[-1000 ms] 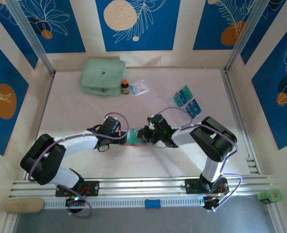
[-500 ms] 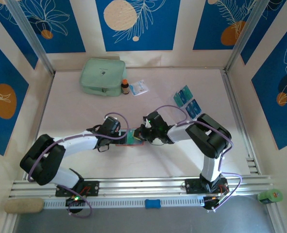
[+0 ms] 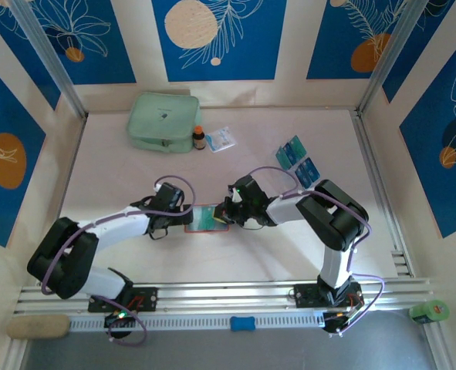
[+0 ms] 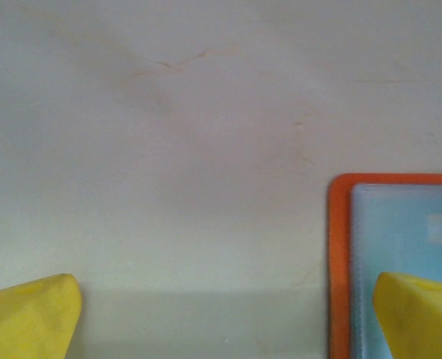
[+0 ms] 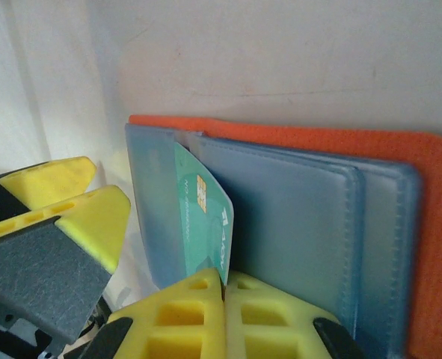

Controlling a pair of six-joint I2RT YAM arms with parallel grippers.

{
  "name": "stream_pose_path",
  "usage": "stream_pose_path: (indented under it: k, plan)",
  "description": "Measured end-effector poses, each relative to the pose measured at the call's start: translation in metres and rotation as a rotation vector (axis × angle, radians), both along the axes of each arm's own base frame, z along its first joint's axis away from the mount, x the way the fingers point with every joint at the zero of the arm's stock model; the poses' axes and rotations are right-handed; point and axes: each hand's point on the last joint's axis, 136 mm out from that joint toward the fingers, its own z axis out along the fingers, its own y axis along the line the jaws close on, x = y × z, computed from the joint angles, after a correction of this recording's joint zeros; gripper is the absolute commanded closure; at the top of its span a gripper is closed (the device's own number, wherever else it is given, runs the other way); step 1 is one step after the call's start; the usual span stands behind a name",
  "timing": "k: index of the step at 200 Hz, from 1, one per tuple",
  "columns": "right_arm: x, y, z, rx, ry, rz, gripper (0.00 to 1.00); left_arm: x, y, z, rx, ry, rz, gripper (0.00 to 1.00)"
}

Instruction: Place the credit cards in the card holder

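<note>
At the worktop's far side lie a mint pouch, a small bottle and a paper packet; two spare cards lie to the right. The left end effector, jaws wide, has backed off the open wallet. The right end effector, closed, pinches a teal card half-seated in the wallet's clear pocket.

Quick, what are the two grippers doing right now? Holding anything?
Left gripper: open, holding nothing.
Right gripper: closed on the green card.

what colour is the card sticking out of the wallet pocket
Teal-green. The card shows best in the right wrist view.
</note>
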Motion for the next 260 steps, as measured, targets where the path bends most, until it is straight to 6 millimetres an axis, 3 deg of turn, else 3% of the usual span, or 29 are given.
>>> stream_pose_path:
  k: [64,128,160,185,207,260]
  plan:
    - [0.001,0.002,0.002,-0.010,0.025,0.023,1.00,0.001,0.006,-0.009,0.012,0.020,0.031,0.00]
    - [0.004,0.016,-0.001,0.007,0.073,0.083,1.00,0.002,0.006,-0.010,0.016,0.019,0.032,0.00]
    - [0.005,0.019,0.000,-0.010,0.085,0.115,0.73,0.002,0.006,-0.009,0.015,0.018,0.032,0.00]
    - [0.003,0.016,0.007,-0.045,0.072,0.144,0.68,0.002,0.006,-0.009,0.014,0.017,0.032,0.00]
    - [-0.003,0.005,0.011,-0.107,0.067,0.162,0.71,0.002,0.006,-0.009,0.013,0.015,0.032,0.00]
    - [0.005,0.007,0.031,-0.176,-0.005,0.210,0.93,0.002,0.006,-0.009,0.009,0.009,0.032,0.00]
